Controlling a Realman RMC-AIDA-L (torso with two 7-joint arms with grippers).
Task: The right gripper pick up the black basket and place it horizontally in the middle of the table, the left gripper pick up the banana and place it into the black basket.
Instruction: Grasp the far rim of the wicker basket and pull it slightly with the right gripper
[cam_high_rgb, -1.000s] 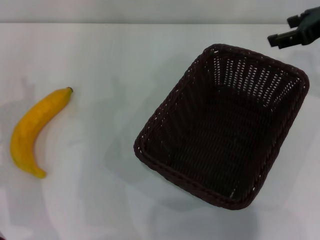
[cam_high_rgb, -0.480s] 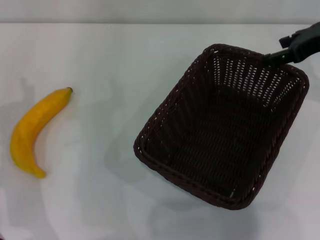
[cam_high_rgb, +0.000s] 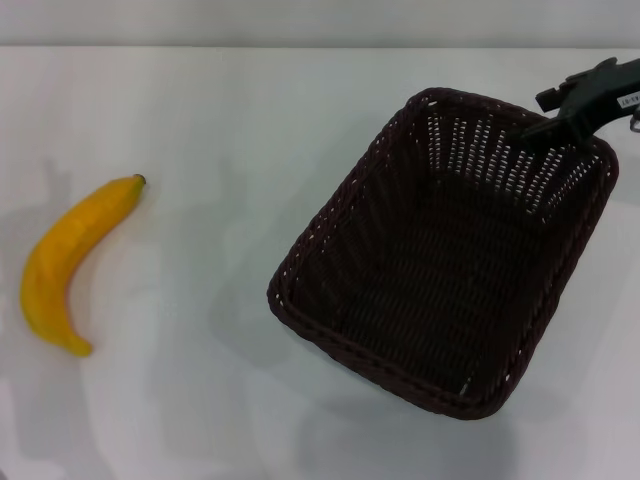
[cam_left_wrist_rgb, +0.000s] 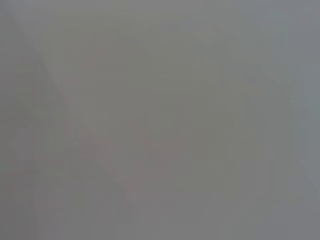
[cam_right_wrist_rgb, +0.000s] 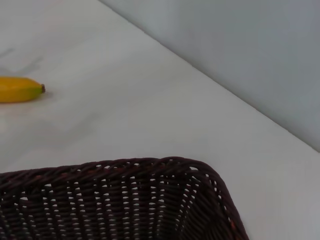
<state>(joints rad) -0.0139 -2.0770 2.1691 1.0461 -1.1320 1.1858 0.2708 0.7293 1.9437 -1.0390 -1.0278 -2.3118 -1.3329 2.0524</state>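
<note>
The black basket (cam_high_rgb: 450, 250) lies at an angle on the right half of the white table (cam_high_rgb: 220, 110). Its left rim also shows in the right wrist view (cam_right_wrist_rgb: 125, 167). My right gripper (cam_high_rgb: 542, 114) is at the basket's far right corner, low over the braided rim. Its fingers are apart, one tip just inside the rim and one outside. The yellow banana (cam_high_rgb: 70, 260) lies on the table at the far left, stem pointing away from me. Its stem end shows in the right wrist view (cam_right_wrist_rgb: 20, 90). The left gripper is out of view, and the left wrist view shows only plain grey.
A grey wall (cam_right_wrist_rgb: 240, 55) runs along the table's far edge (cam_high_rgb: 300, 46). Bare tabletop lies between the banana and the basket.
My right gripper has come down and toward me from the top right corner onto the basket's far right rim. The basket and banana have not moved.
</note>
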